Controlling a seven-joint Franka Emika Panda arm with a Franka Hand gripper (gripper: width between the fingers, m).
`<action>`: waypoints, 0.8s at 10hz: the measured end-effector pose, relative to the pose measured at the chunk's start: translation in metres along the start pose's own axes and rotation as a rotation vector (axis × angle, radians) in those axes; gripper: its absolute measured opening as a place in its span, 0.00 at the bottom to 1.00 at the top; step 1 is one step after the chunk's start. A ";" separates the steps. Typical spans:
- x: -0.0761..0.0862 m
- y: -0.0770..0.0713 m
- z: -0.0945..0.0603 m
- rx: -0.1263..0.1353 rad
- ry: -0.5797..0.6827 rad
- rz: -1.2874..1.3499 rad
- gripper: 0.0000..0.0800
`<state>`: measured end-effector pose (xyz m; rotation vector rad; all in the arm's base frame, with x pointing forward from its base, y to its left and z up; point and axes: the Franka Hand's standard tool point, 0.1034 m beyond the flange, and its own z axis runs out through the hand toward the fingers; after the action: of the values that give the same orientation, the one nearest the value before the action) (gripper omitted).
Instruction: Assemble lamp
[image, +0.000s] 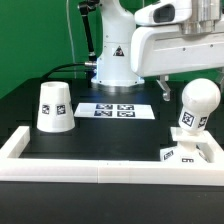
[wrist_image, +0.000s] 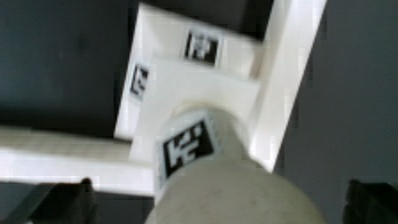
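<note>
The round white bulb (image: 197, 104) stands upright on the flat angular base (image: 186, 153) at the exterior view's right, both with square tags. The tapered shade (image: 54, 107) stands alone at the exterior view's left. My gripper (image: 190, 78) is level with the bulb's head. In the wrist view the bulb (wrist_image: 222, 185) fills the middle, and the gripper (wrist_image: 217, 206) is open. Its dark fingers (wrist_image: 64, 201) stand wide on either side of the bulb, apart from it. The base (wrist_image: 192, 62) lies beyond the bulb.
A white frame wall (image: 100, 171) runs along the front and sides of the black table; it also shows in the wrist view (wrist_image: 54, 150). The marker board (image: 115, 110) lies mid-table. The big white robot pedestal (image: 114, 60) stands behind it.
</note>
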<state>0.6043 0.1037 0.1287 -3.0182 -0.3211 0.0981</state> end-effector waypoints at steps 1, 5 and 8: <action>0.008 -0.001 -0.001 -0.004 0.025 -0.003 0.87; 0.011 0.000 0.003 -0.004 0.025 -0.013 0.87; 0.013 0.007 0.004 -0.006 0.031 -0.045 0.87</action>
<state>0.6180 0.1002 0.1235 -3.0132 -0.3863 0.0466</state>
